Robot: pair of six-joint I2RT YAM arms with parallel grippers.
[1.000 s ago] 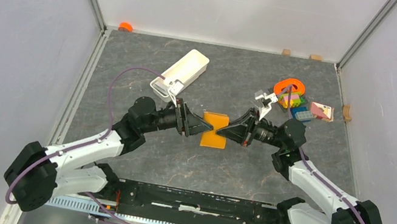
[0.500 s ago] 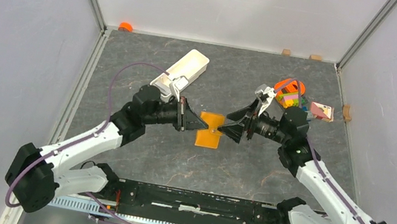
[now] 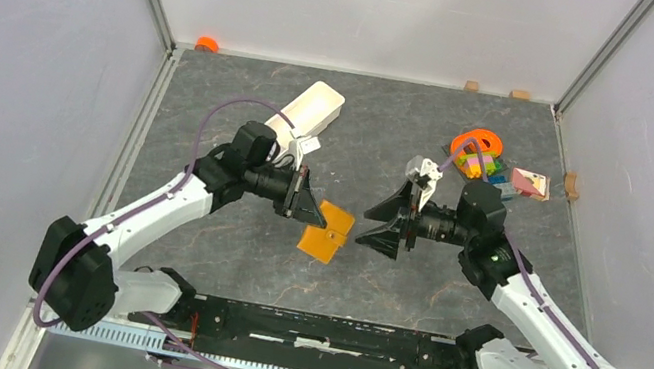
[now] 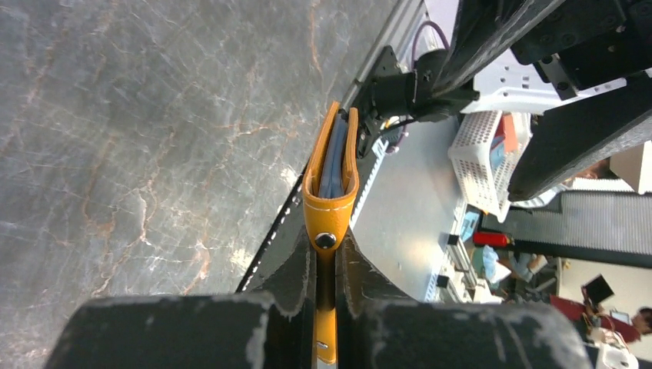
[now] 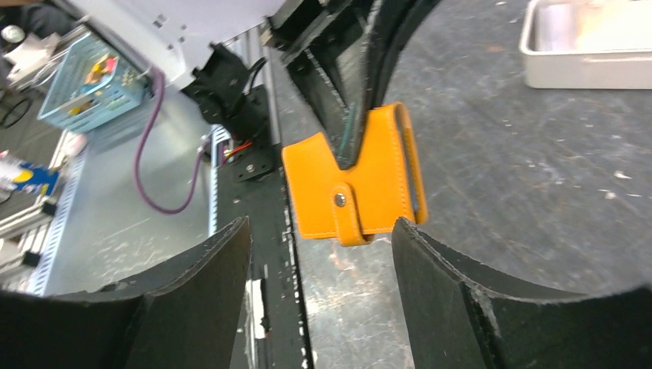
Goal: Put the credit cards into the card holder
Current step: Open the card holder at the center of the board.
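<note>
The orange-tan card holder point(image 3: 326, 231) hangs above the table's middle, snapped closed and tilted. My left gripper point(image 3: 311, 210) is shut on one of its edges. In the left wrist view the card holder point(image 4: 330, 173) stands on edge between the fingers point(image 4: 296, 280), its blue-grey pockets showing, with the left gripper point(image 4: 326, 260) clamped just below the snap. My right gripper point(image 3: 385, 226) is open, a little to the right and apart from it. In the right wrist view the card holder point(image 5: 361, 184) hangs just beyond the open right gripper point(image 5: 321, 227). I cannot pick out the credit cards.
A long white tray point(image 3: 306, 114) lies at the back left, behind the left arm. A heap of colourful pieces with an orange ring point(image 3: 482, 159) and a pink flat piece point(image 3: 529, 183) sits at the back right. A small orange object point(image 3: 207, 44) rests by the back wall.
The left gripper closed on the card holder, lowered it and turned it toward the near left. The right gripper opened, let go of it and stayed nearly in place.
</note>
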